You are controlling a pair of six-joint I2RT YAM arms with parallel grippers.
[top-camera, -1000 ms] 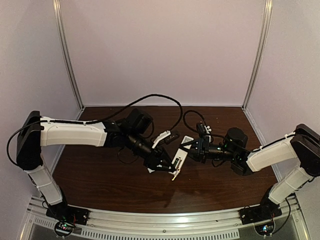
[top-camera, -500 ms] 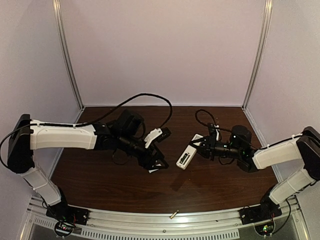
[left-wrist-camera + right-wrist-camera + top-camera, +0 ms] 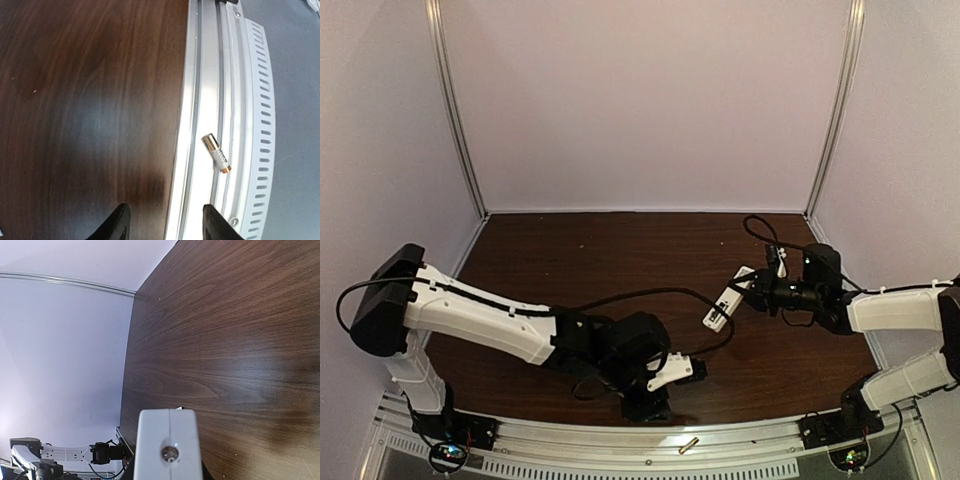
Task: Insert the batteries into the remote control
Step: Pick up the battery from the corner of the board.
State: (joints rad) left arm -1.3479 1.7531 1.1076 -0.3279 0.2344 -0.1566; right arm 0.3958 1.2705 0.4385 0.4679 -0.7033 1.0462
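- One battery (image 3: 216, 153) lies off the wooden surface (image 3: 90, 100), in a groove of the metal rail (image 3: 200, 75) along the near edge, right of centre. No other battery shows.
- The left gripper (image 3: 165, 222) hangs just above that edge with its fingers spread and nothing between them. The battery lies ahead of it and slightly to one side.
- The step in hand looks like fetching this battery. The gripper should line up across the battery's short width, come straight down into the groove and close gently, since the round body may roll along the channel or skid off the lip.
- Farther back on the right, the right gripper (image 3: 756, 290) pinches the remote (image 3: 723, 301) by one end and holds it clear of the surface. It should hold steady until the battery comes.
- No brand or writing is legible. The battery shows only a gold band and a copper tip.
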